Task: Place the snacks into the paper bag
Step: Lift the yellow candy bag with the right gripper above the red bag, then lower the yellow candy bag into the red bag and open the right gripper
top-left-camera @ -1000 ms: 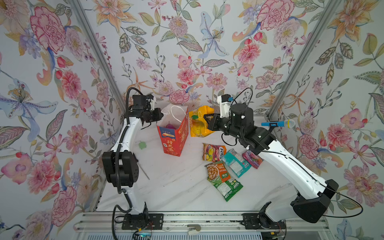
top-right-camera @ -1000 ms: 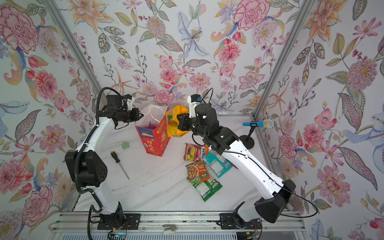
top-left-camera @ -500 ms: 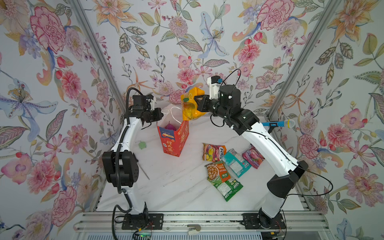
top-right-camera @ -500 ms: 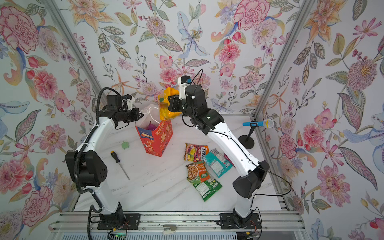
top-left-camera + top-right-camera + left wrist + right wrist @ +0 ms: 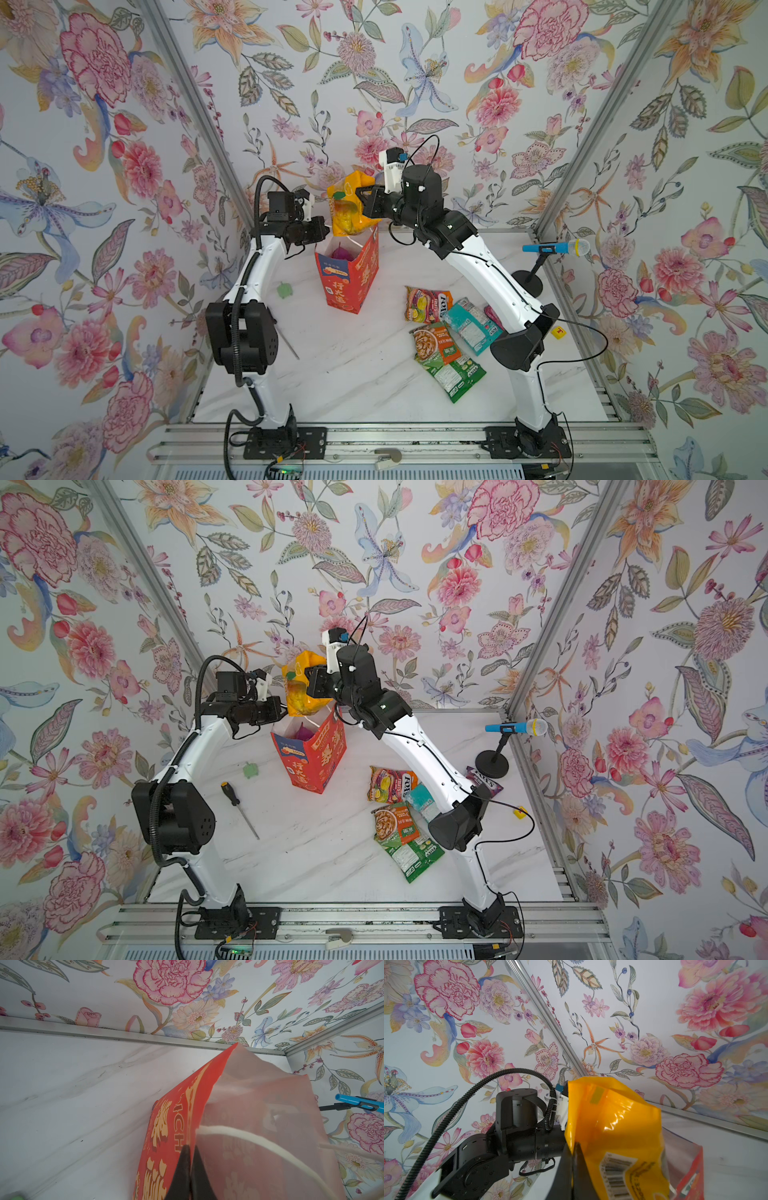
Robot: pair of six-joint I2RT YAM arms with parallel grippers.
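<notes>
Snacks lie loose on the near right of the worktop (image 5: 353, 386). A green packet (image 5: 457, 376) is nearest, with an orange-green packet (image 5: 434, 343) overlapping it. Behind these lie a teal packet (image 5: 469, 324) and a fruit-printed red packet (image 5: 428, 303). A dark purple packet (image 5: 482, 781) by the right arm shows its lettering in a top view only. A screwdriver (image 5: 239, 804) on the near left likewise shows its handle in a top view only.

Farther back, the paper bag (image 5: 353, 274) stands upright mid-worktop. A purple packet (image 5: 343, 253) inside it is visible in both top views. Only the left wrist view shows the left tool (image 5: 190, 1165) pinched closed on the bag's rim, beside a white cord handle (image 5: 249, 1142).

Farthest back, a yellow-orange packet (image 5: 349, 208) hangs just above the bag's mouth. The top views show its printed front. The right wrist view shows its barcode side, with the right tool (image 5: 574, 1159) clamped on its edge.
</notes>
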